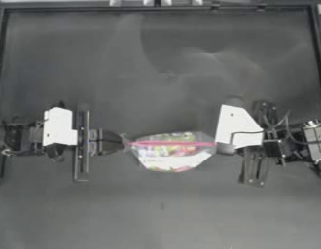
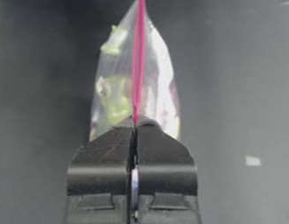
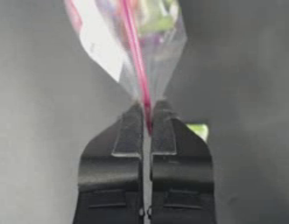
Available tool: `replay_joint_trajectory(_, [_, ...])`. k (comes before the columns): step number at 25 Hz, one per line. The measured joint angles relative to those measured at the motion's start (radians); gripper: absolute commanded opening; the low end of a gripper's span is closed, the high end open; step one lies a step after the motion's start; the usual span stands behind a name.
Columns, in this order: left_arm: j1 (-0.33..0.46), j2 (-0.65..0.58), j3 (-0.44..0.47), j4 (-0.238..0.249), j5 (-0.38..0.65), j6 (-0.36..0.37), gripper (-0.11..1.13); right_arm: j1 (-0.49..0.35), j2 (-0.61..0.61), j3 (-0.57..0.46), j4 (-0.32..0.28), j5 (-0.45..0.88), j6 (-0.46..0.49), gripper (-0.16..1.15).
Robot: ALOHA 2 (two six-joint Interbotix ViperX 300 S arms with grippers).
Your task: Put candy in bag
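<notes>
both grippers held the bag (image 1: 171,151) by its pink strip, the left gripper (image 1: 121,143) clamped on one end, the right gripper (image 1: 222,146) on the other. the candy (image 3: 198,130) seemed to lie beneath the right jaws, outside the bag. next, the mouth needed opening.

My left gripper (image 2: 135,124) has its jaws pressed together on the near corner of the bag (image 2: 135,83), right on the pink strip (image 2: 139,57), which runs straight away from the tips. The clear plastic fans out to both sides of that strip beyond the jaws. Through it I see yellow-green pieces (image 2: 114,100) on one side (one higher up, near the far end) and white on the other. Below lies the dark table (image 2: 240,109).
</notes>
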Motion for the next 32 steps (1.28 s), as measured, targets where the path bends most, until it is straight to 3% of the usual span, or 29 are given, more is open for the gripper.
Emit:
replay_joint_trajectory(22, [-0.002, 0.023, -0.017, 0.000, 0.000, -0.002, 0.04, 0.002, 0.110, -0.072, -0.055, -0.100, -0.009, 0.04])
replay_joint_trajectory(32, [0.000, 0.126, -0.072, 0.003, 0.002, 0.006, 0.04, 0.002, 0.150, -0.074, -0.074, -0.101, -0.003, 0.04])
